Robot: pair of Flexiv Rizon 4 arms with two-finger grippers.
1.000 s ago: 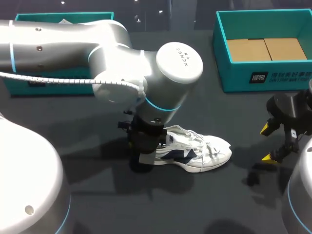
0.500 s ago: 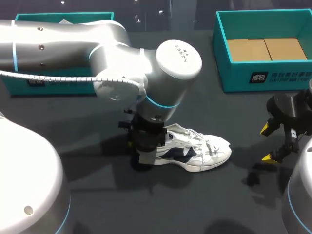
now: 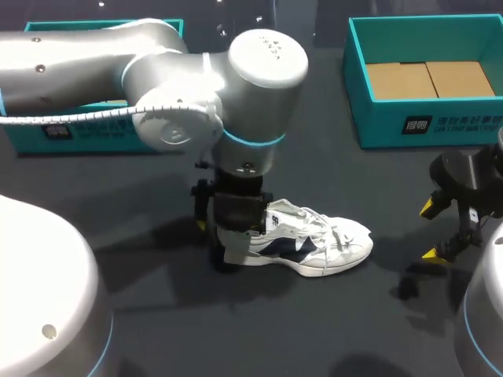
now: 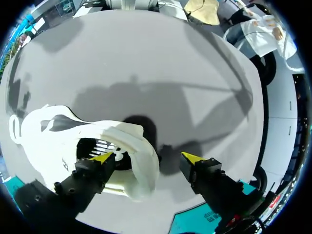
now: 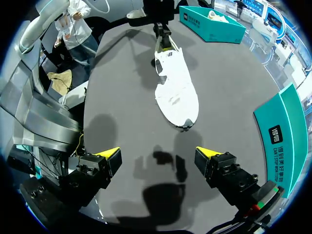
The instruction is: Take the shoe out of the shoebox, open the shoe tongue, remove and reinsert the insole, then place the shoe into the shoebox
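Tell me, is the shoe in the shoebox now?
No, the shoe lies on the table, outside the left box and right box.

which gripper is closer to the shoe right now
Left. The left gripper straddles the heel of the shoe, one finger inside the opening, one behind it. The right gripper sits open past the toe, well apart.

Dim, dark table (image 3: pixel 236 330) with soft overhead shadows; white glare on the shoe (image 4: pixel 48 131).

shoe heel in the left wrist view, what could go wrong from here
The left gripper straddles the heel wall of the shoe, jaws wide; closing could crush or slip off that soft collar. The right gripper hangs apart from the toe, so a pull may drag or tip the shoe.
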